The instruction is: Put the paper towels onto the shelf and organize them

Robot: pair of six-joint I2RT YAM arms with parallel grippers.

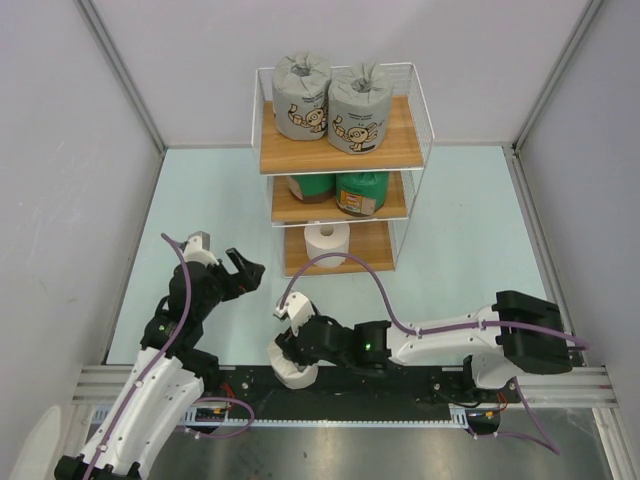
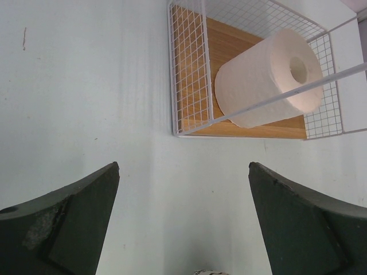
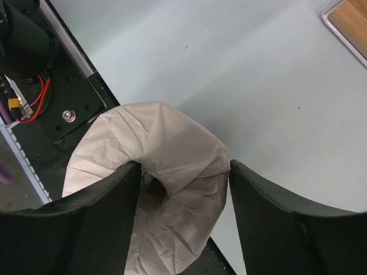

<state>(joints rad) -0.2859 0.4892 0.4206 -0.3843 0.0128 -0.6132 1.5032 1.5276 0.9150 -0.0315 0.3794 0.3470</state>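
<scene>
The shelf [image 1: 402, 150] stands at the back of the table. Two grey printed paper towels [image 1: 301, 95] [image 1: 360, 108] sit on its top board. Two dark green ones [image 1: 312, 186] [image 1: 361, 192] are on the middle board. One white roll [image 1: 327, 241] lies on the bottom board [image 2: 229, 46], seen with its hole toward me [image 2: 264, 80]. Another white roll [image 1: 292, 370] [image 3: 172, 143] rests at the table's near edge. My right gripper [image 1: 288, 338] [image 3: 184, 172] pinches its wall, one finger in the centre hole. My left gripper [image 1: 245, 268] [image 2: 183, 172] hangs open and empty in front of the shelf.
The black base rail [image 1: 400, 400] [image 3: 63, 109] with wiring runs along the near edge, partly under the held roll. Grey walls enclose the table on the left, right and back. Purple cables loop over both arms.
</scene>
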